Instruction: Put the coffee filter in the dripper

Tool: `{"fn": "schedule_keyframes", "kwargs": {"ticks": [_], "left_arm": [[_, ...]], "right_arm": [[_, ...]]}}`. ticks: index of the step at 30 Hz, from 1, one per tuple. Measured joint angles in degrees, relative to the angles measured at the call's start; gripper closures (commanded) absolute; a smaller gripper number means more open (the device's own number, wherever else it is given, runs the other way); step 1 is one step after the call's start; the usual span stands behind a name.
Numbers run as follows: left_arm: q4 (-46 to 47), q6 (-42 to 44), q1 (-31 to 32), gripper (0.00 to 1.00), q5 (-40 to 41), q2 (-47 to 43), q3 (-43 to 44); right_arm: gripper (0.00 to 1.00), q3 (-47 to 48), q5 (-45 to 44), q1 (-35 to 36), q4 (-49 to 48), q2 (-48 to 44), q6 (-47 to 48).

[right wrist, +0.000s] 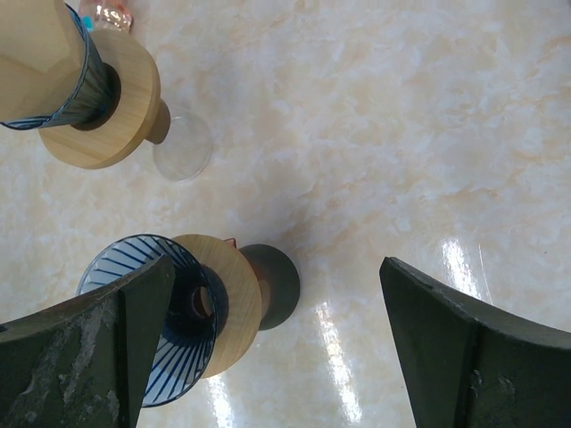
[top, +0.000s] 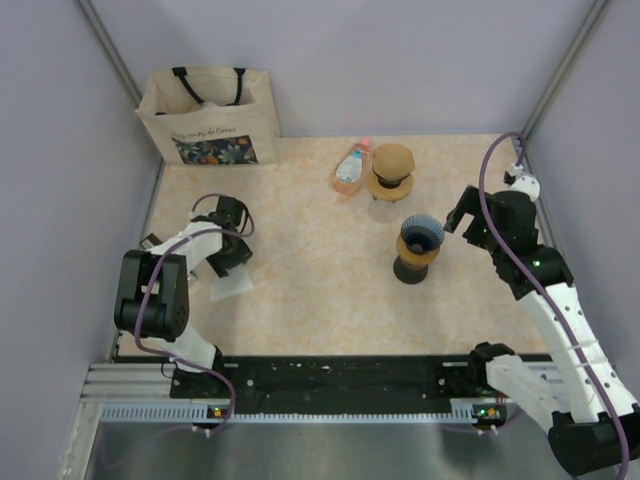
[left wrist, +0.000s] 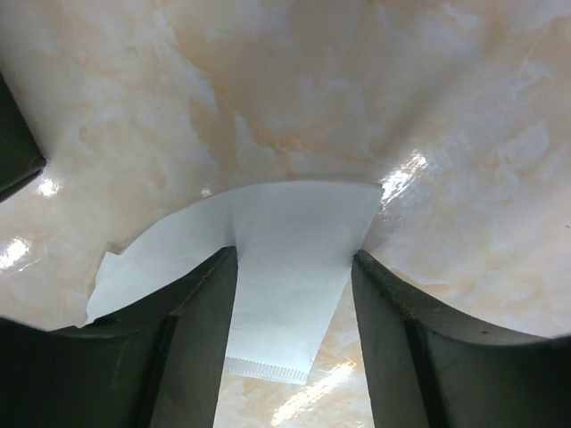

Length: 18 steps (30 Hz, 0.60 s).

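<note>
Pickup step — left gripper (left wrist: 294,299) unclenched, straddling white paper coffee filter (left wrist: 299,223); next: pinch, lift, carry to blue ribbed glass dripper (top: 420,236) — right gripper (right wrist: 277,267) released.

coffee filter (left wrist: 285,259): matt paper | table (left wrist: 294,89): glossy | dripper (right wrist: 236,303): ribbed glass, wood

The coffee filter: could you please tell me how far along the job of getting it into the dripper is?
Nothing is finished yet. In hand: the left jaws stand open over the white filter, which lies flat on the table. Left to do: grip it, lift it and seat it in the blue dripper, which looks empty; the right jaws hang open beside it.
</note>
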State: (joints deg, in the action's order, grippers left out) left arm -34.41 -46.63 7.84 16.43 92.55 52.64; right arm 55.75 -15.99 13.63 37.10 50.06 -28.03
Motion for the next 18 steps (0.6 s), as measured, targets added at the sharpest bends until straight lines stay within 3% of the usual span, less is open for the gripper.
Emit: {"fn": "schedule_keyframes", "kwargs": {"ticks": [6, 9, 12, 18], "left_arm": [[0.0, -0.2, 0.8, 0.72, -0.6, 0.8, 0.9], [-0.5, 0.1, 1.2, 0.77, -0.5, 0.8, 0.9], [-1.0, 0.2, 1.3, 0.98, -0.4, 0.8, 0.9], [-1.7, 0.6, 1.5, 1.0, -0.1, 0.7, 1.1]], "right_arm": [[0.02, -0.3, 1.1, -1.4, -0.9, -0.2, 0.0], [0.02, -0.3, 1.3, -1.6, -1.0, -0.2, 0.0], [0.02, -0.3, 1.7, -1.7, -1.1, -0.4, 0.0], [0.02, -0.3, 2.6, -1.8, -1.3, -0.8, 0.2]]}}
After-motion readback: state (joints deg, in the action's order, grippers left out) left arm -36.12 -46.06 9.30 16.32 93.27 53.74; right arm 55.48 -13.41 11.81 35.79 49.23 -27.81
